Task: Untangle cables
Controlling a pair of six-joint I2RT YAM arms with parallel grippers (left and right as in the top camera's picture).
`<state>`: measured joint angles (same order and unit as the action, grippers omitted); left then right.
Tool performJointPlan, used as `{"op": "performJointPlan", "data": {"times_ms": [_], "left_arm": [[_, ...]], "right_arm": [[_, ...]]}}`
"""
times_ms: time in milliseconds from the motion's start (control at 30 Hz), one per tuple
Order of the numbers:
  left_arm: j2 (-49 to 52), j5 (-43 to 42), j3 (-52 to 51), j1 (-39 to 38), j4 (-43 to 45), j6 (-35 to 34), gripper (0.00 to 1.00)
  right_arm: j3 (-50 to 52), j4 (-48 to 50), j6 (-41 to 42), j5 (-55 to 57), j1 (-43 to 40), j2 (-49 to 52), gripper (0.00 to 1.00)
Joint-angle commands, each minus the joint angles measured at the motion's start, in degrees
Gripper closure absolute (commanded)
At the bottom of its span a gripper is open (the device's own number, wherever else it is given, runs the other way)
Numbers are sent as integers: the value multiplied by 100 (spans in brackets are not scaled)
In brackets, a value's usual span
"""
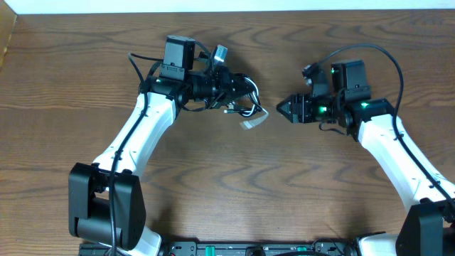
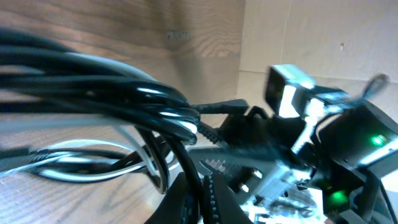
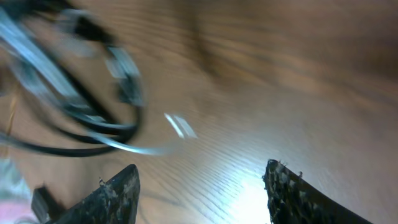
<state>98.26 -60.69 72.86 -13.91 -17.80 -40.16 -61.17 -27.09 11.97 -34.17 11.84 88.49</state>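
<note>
Gripping the cables (image 1: pixel 245 107), left gripper (image 1: pixel 240 89) is closed; right gripper (image 1: pixel 283 108) sits spread, empty, just beside them.

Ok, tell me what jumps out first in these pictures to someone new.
The tangled bundle of thin black and white cords draws the eye first, bunched at the left tool near the middle of the brown wooden table, one white plug at its edge. Just right of it, the right tool points at the bundle with its fingers apart, green lights glowing on its wrist.
</note>
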Motion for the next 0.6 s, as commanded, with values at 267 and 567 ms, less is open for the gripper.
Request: {"op": "performJointPlan", "data": {"times_ms": [267, 567], "left_arm": [[-15, -136, 42, 33, 7, -1331, 93], [-15, -120, 42, 20, 4, -2649, 92]], "right_arm": [[-205, 293, -1685, -1416, 365, -11, 43], [-205, 664, -1338, -66, 901, -9, 50]]}}
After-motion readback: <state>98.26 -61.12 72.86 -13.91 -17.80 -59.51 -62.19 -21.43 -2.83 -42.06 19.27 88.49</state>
